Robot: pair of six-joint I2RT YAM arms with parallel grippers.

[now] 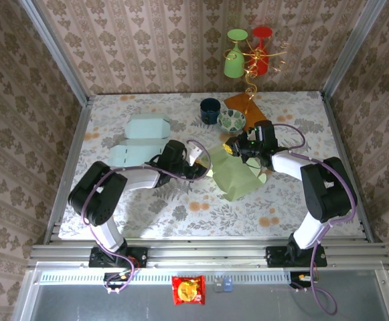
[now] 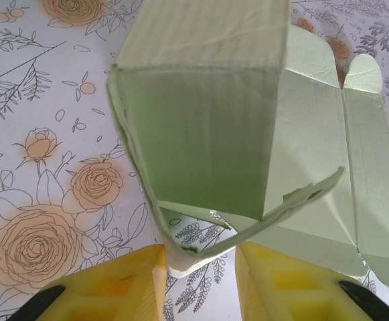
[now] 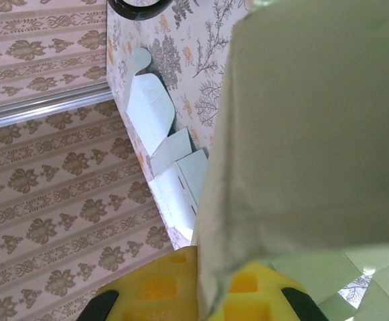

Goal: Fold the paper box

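One green paper box (image 1: 234, 172), one blue box (image 1: 147, 127)

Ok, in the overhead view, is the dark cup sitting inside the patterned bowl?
No, the dark cup stands on its own beside the patterned bowl, on the bowl's left in the overhead view.

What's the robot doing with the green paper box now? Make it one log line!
task: fold green paper box | left gripper: open, jaws astride box's corner | right gripper: shut on box wall | box: part-folded
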